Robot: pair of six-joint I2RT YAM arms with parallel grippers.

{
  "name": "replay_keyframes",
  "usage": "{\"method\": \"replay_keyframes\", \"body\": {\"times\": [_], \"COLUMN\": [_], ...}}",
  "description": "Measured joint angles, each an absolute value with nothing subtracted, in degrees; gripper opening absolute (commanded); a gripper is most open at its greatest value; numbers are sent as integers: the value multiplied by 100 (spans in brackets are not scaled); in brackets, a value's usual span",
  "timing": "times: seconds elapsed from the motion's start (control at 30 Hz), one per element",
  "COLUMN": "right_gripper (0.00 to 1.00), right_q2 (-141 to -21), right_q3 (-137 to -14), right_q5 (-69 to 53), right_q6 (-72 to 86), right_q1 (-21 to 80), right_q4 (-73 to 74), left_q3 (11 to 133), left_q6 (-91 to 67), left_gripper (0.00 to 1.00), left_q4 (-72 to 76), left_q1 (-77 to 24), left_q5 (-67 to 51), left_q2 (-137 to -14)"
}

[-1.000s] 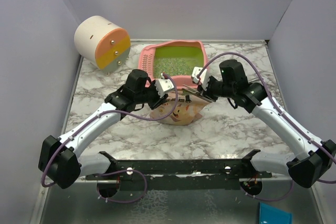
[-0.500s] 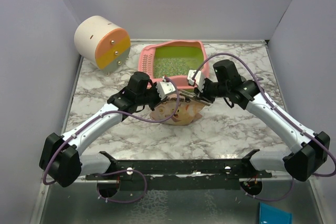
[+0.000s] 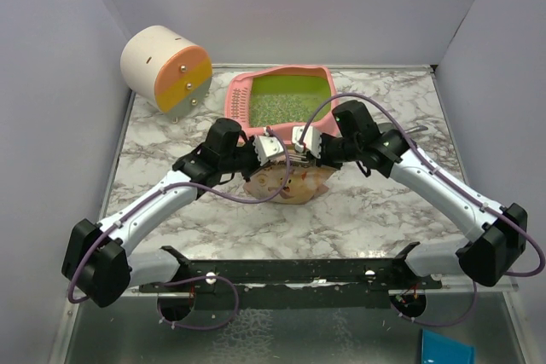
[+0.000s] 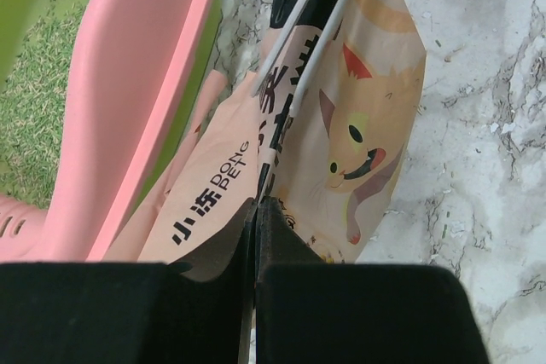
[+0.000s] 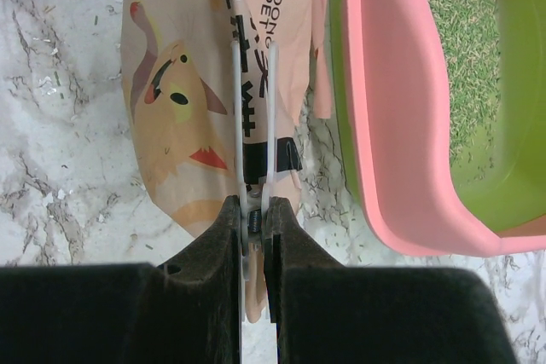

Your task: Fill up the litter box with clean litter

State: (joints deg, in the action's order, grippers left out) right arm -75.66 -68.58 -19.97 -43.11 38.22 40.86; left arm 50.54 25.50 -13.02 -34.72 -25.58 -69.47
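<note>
The pink litter box [image 3: 235,95] with its green basin stands at the back centre, and clean litter [image 3: 286,106] covers its floor. A beige cat-print pouch [image 3: 286,183] stands on the marble just in front of it, with a white two-bar clip [image 5: 252,108] along its top. My left gripper [image 3: 277,149] is shut on the pouch's edge [image 4: 217,210], at the clip's [image 4: 307,49] near end. My right gripper [image 3: 300,144] is shut on the clip's spring end [image 5: 253,215]. The box's pink wall [image 4: 128,108] [image 5: 384,125] runs right beside both grippers.
A cream-and-orange cylinder [image 3: 166,66] lies at the back left. Grey walls close in the table on three sides. A black rail [image 3: 290,274] crosses the near edge, and a blue object [image 3: 446,349] sits below it at the right. Stray granules dot the marble [image 4: 478,125].
My left gripper's fingers have closed onto the pouch's edge. The right arm has slid left along the pouch with the clip, ending close to the left gripper.
</note>
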Motion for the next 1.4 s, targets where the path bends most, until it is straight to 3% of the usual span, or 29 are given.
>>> {"method": "replay_keyframes", "body": {"times": [0.87,0.9,1.1,1.23,1.33,1.4], "right_gripper": [1,3,41,51,66,68], "right_q2": [-8121,-8136,-8136,-8132,-8029,-7843], "right_q3": [-6923,-6921,-6788,-6650,-6477,-6320], "right_q5": [-1868,-1863,-1581,-1225,-985,-899], "right_q6": [-4587,-4569,-4292,-4088,-3948,-3833], "right_q1": [4309,4311,4333,4394,4451,4471], "right_q4": [4032,4021,3723,3564,3382,3242], "left_q3": [4368,4359,4357,4357,4357,4357], "left_q6": [2652,2633,2545,2477,2368,2279], "left_gripper": [0,0,17,23,25,26], "left_q4": [-904,-904,-895,-786,-624,-545], "left_q1": [-3489,-3483,-3472,-3509,-3548,-3566], "left_q5": [-2733,-2740,-2720,-2674,-2552,-2418], "left_q2": [-6372,-6370,-6351,-6217,-6108,-6042]}}
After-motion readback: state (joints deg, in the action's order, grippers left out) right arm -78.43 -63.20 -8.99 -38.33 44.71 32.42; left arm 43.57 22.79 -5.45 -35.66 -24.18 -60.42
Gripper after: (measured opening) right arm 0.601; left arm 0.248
